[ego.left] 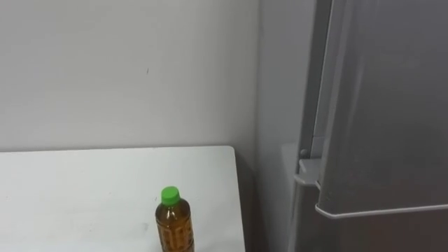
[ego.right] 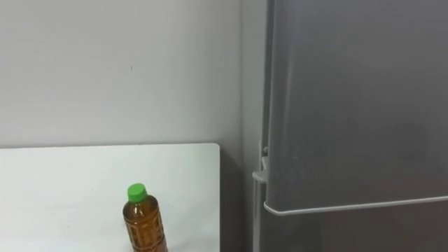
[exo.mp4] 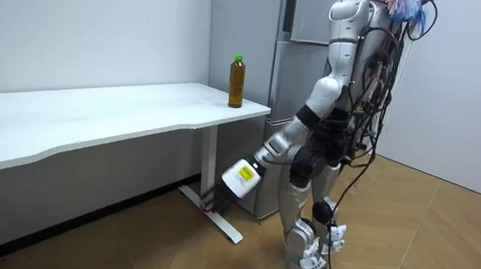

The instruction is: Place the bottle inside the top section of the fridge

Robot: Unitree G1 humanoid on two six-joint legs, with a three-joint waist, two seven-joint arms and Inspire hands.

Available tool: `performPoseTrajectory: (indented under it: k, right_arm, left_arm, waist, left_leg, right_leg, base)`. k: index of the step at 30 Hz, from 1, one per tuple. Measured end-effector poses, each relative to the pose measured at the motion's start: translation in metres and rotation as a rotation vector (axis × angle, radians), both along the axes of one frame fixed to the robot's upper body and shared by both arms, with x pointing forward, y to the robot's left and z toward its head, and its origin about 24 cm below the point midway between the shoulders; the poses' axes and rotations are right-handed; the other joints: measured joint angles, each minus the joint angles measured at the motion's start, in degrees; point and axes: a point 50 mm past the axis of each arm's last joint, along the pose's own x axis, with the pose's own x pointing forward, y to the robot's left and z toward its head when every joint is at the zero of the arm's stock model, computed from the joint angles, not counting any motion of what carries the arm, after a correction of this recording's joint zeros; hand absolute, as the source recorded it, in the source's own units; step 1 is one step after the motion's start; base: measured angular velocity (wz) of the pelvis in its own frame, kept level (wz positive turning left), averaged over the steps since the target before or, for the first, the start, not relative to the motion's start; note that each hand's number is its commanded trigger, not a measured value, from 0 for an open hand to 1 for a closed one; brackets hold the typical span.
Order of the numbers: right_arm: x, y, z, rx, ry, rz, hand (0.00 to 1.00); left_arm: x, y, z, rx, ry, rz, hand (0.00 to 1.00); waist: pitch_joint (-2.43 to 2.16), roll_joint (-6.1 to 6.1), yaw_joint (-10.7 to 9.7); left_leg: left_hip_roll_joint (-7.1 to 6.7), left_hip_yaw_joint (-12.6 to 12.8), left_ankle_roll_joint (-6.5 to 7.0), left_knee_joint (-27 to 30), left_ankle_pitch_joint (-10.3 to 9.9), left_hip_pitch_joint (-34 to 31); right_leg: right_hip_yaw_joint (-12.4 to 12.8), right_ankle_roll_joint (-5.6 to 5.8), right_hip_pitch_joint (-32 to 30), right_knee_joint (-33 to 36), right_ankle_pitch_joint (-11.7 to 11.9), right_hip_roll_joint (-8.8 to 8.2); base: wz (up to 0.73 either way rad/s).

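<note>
The bottle (ego.left: 173, 220) stands upright on the white worktop (ego.left: 84, 189), near its right end and towards the near edge. It has a green cap and amber liquid inside, with a label round its body. Nothing touches it, and the worktop surface around it is bare.

The worktop's right edge runs just beside the bottle. Past a narrow gap to the right stands the tall grey fridge (ego.left: 378, 105). The lower edge of its upper door shows as a pale line at the far right, with a small hinge piece at the door's left corner. A plain white wall (ego.left: 126, 70) rises behind both the worktop and the fridge.

In the room view the bottle (exo.mp4: 237, 80) is at the worktop's (exo.mp4: 90, 119) end nearest the fridge (exo.mp4: 283, 85), on the corner that faces the robot. The robot stands on the wooden floor (exo.mp4: 407, 251) right in front of the fridge, just off that end of the worktop, with its torso leaning a little forward. Its left arm reaches down and towards the room view's left. The left hand (exo.mp4: 231, 185) hangs low, below the worktop's level and near its white leg, well apart from the bottle. It holds nothing that can be made out, and whether it is spread or curled cannot be told from here.
</note>
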Motion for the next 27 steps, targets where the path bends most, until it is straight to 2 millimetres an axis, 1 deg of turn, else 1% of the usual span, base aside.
performPoseTrajectory:
  k: [2, 3, 4, 5, 6, 7, 8, 9, 10, 11, 12, 13, 14, 17, 19, 21, 24, 25, 27]
  right_arm:
    - [0.002, 0.000, 0.000, -0.007, -0.011, 0.012, 0.00]
    - [0.003, -0.001, 0.001, -0.009, -0.014, 0.013, 0.00]
    - [0.004, -0.001, 0.001, -0.014, -0.022, 0.021, 0.00]
    - [0.005, -0.001, 0.001, -0.018, -0.025, 0.031, 0.00]
    - [0.006, -0.001, 0.001, -0.021, -0.025, 0.037, 0.00]
    - [0.007, -0.002, 0.002, -0.026, -0.028, 0.052, 0.00]
    - [0.009, -0.002, 0.002, -0.027, -0.031, 0.053, 0.00]
    - [0.009, -0.002, 0.002, -0.027, -0.032, 0.053, 0.00]
    - [0.010, -0.002, 0.002, -0.027, -0.034, 0.055, 0.00]
    - [0.011, -0.001, 0.002, -0.027, -0.036, 0.055, 0.00]
    - [0.011, -0.001, 0.002, -0.026, -0.039, 0.054, 0.00]
    - [0.012, -0.001, 0.002, -0.026, -0.042, 0.046, 0.00]
    - [0.012, 0.000, 0.001, -0.026, -0.041, 0.042, 0.00]
    - [0.012, 0.001, 0.001, -0.028, -0.040, 0.044, 0.00]
    - [0.010, 0.001, 0.001, -0.027, -0.036, 0.041, 0.00]
    - [0.011, 0.003, 0.001, -0.024, -0.044, 0.040, 0.00]
    - [0.016, 0.005, 0.001, -0.026, -0.062, 0.053, 0.00]
    - [0.015, 0.005, 0.001, -0.029, -0.059, 0.052, 0.00]
    - [0.014, 0.005, 0.001, -0.033, -0.058, 0.049, 0.00]
  left_arm:
    - [0.025, 0.005, 0.015, 0.025, -0.161, 0.058, 0.00]
    - [0.030, 0.006, 0.019, 0.029, -0.197, 0.070, 0.00]
    - [0.040, 0.008, 0.027, 0.044, -0.257, 0.073, 0.00]
    - [0.051, 0.009, 0.035, 0.068, -0.317, 0.067, 0.00]
    - [0.057, 0.010, 0.040, 0.078, -0.347, 0.064, 0.00]
    - [0.066, 0.010, 0.049, 0.098, -0.402, 0.058, 0.00]
    - [0.074, 0.011, 0.056, 0.112, -0.448, 0.053, 0.00]
    - [0.078, 0.011, 0.060, 0.118, -0.469, 0.051, 0.00]
    - [0.085, 0.011, 0.067, 0.130, -0.511, 0.048, 0.00]
    - [0.089, 0.012, 0.073, 0.161, -0.527, 0.036, 0.00]
    - [0.089, 0.012, 0.074, 0.174, -0.525, 0.032, 0.00]
    - [0.091, 0.013, 0.078, 0.183, -0.531, 0.037, 0.00]
    - [0.093, 0.013, 0.082, 0.198, -0.538, 0.032, 0.00]
    - [0.096, 0.013, 0.087, 0.215, -0.544, 0.033, 0.00]
    - [0.098, 0.011, 0.089, 0.230, -0.540, 0.026, 0.00]
    - [0.100, 0.011, 0.094, 0.244, -0.544, 0.022, 0.00]
    - [0.104, 0.010, 0.099, 0.262, -0.555, 0.004, 0.00]
    - [0.108, 0.009, 0.107, 0.267, -0.587, -0.001, 0.00]
    - [0.119, 0.006, 0.131, 0.283, -0.707, -0.009, 0.00]
  waist:
    - [0.04, 0.27, 0.1]
    - [0.05, 0.35, 0.1]
    - [0.03, 0.55, 0.1]
    - [0.11, 0.57, 0.1]
    - [0.11, 0.58, 0.1]
    - [0.10, 0.65, 0.1]
    - [0.10, 0.45, 0.4]
    - [0.15, 0.66, 0.6]
    - [0.03, 0.49, 0.6]
    - [0.04, 0.52, 0.5]
    - [0.11, 0.66, 0.3]
    - [0.36, 0.49, 0.0]
    - [0.52, 0.30, 0.1]
    - [0.46, 0.07, 0.2]
    - [0.52, -0.11, 0.0]
    - [0.56, -0.39, -0.2]
    - [0.63, -0.47, -0.4]
    - [0.68, -0.48, -0.3]
    - [0.77, -0.52, -0.3]
  left_leg:
    - [0.00, 0.2, 0.01, -0.1, 0.0, 0.2]
    - [-0.01, 0.2, 0.01, -0.2, 0.0, 0.2]
    - [-0.03, 0.2, 0.01, -0.2, 0.0, 0.3]
    - [-0.05, 0.3, 0.01, -0.2, 0.0, 0.3]
    - [-0.05, 0.3, 0.01, -0.2, 0.0, 0.3]
    - [-0.03, 0.3, 0.01, -0.1, 0.0, 0.4]
    - [-0.02, 0.3, 0.00, -0.1, 0.0, 0.4]
    - [-0.01, 0.2, 0.00, -0.1, 0.0, 0.4]
    - [-0.03, 0.1, 0.00, -0.1, 0.0, 0.4]
    - [-0.06, 0.1, 0.00, -0.1, 0.0, 0.3]
    - [-0.07, 0.1, 0.00, -0.1, 0.0, 0.3]
    - [-0.06, 0.0, 0.00, -0.1, 0.0, 0.2]
    - [-0.05, -0.1, 0.00, 0.0, 0.0, 0.0]
    - [-0.01, -0.3, 0.00, 0.4, 0.0, -0.8]
    - [-0.04, -0.8, 0.00, 0.6, 0.0, -1.1]
    - [-0.06, -1.5, 0.00, 1.3, 0.0, -1.9]
    - [-0.03, -2.3, 0.00, 2.4, 0.0, -3.0]
    - [-0.08, -2.9, 0.01, 3.1, 0.0, -3.7]
    - [-0.09, -3.2, 0.04, 3.2, 0.0, -4.3]
  right_leg:
    - [0.1, 0.03, 0.1, 0.0, 0.0, -0.03]
    - [0.1, 0.03, 0.2, -0.1, 0.0, -0.03]
    - [0.1, 0.04, 0.2, -0.1, 0.0, -0.05]
    - [0.1, 0.04, 0.2, -0.1, 0.0, -0.07]
    - [0.1, 0.05, 0.1, -0.1, 0.0, -0.07]
    - [0.2, 0.04, 0.0, 0.0, 0.0, -0.08]
    - [0.5, 0.04, -0.1, 0.0, 0.0, -0.06]
    - [0.7, 0.04, -0.1, 0.0, 0.0, -0.03]
    - [0.7, 0.04, 0.0, 0.0, 0.0, -0.07]
    - [0.4, 0.04, 0.1, -0.1, 0.0, -0.12]
    - [0.3, 0.05, 0.1, -0.1, 0.0, -0.13]
    - [0.3, 0.04, 0.0, -0.1, 0.0, -0.10]
    - [0.3, 0.04, -0.2, -0.1, 0.0, -0.08]
    - [0.2, -0.01, -0.9, 0.1, 0.1, -0.10]
    - [0.1, -0.03, -0.9, 0.1, 0.1, -0.09]
    - [0.1, -0.14, -1.0, 0.2, 0.2, -0.08]
    - [0.2, -0.30, -1.3, 0.4, 0.3, -0.06]
    - [0.1, -0.30, -1.9, 0.8, 0.3, -0.14]
    - [0.1, -0.30, -2.0, 0.8, 0.3, -0.11]
  base:
    - [-0.04]
    - [-0.05]
    - [-0.03]
    - [0.00]
    - [0.00]
    - [-0.06]
    - [-0.09]
    - [-0.10]
    - [0.00]
    - [0.04]
    - [0.09]
    - [0.07]
    - [0.07]
    - [0.03]
    - [0.11]
    - [0.14]
    - [0.15]
    - [0.30]
    - [0.35]
